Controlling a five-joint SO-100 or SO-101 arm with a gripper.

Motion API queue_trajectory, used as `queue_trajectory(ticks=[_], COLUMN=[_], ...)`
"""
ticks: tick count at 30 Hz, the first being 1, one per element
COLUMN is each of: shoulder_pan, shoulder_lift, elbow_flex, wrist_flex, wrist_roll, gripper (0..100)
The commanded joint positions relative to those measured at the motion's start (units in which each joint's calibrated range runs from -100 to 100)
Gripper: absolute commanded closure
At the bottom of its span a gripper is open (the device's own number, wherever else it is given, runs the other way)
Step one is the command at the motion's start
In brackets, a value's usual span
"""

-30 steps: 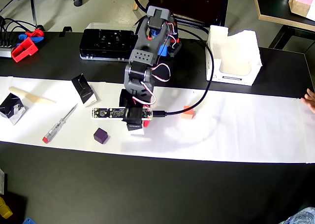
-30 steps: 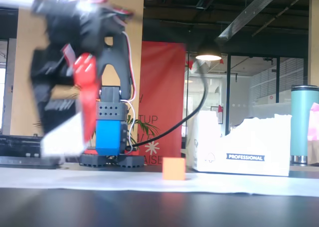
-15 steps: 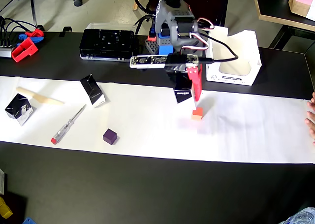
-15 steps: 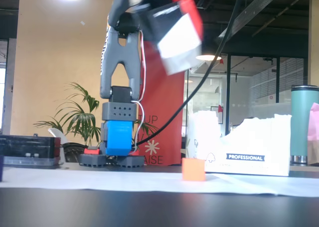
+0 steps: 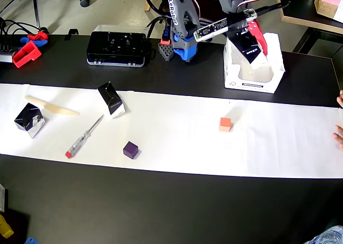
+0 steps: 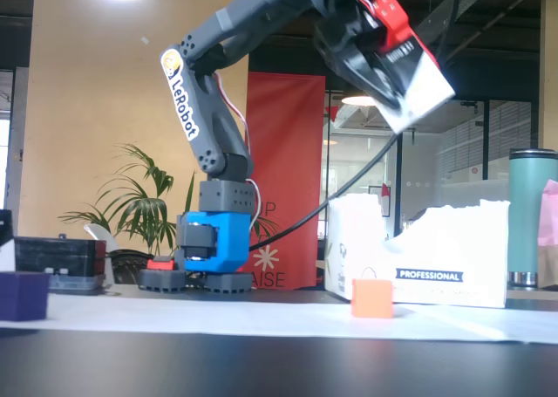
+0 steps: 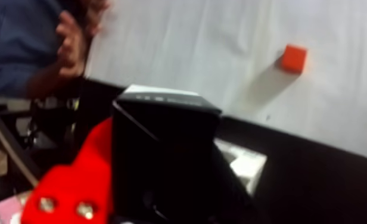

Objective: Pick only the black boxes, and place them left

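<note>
Pincer (image 5: 252,42) swung over white bin (image 5: 270,67), pinching black box (image 5: 247,46); white paper strip (image 5: 177,134) on black table (image 5: 161,206).

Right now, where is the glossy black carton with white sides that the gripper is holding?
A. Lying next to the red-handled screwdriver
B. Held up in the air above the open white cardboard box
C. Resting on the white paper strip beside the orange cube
B: the gripper is shut on the glossy black carton, raised above the open white cardboard box; the fixed view shows the carton well clear of the table.
</note>
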Motion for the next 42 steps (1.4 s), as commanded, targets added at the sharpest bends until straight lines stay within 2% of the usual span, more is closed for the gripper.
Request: queue_trajectory(ticks=[1, 6, 13, 21, 22, 25, 27, 29, 34, 39, 42], shoulder_pan=[-14.1, -22.59, -23.98, -28.22, -28.66, -28.83, -28.92, -28.22, -23.11, -11.59, -2.15], shoulder_lift=[-5.0, -2.63, 10.09, 25.98, 26.85, 26.29, 25.9, 24.55, 16.02, 3.06, -3.02], elbow_flex=[1.45, 6.15, 5.17, -11.85, -13.0, -13.62, -13.09, -12.56, -9.99, -8.57, -8.3], wrist_flex=[-0.21, -0.13, 1.77, 8.05, 8.37, 8.37, 9.01, 9.56, 9.64, 10.44, 16.4], wrist_roll=[-3.93, -7.45, -10.4, -11.93, -11.93, -11.72, -9.72, -6.82, -0.45, 7.39, 14.02], gripper=[88, 88, 88, 88, 85, 68, 59, 56, 55, 55, 53])
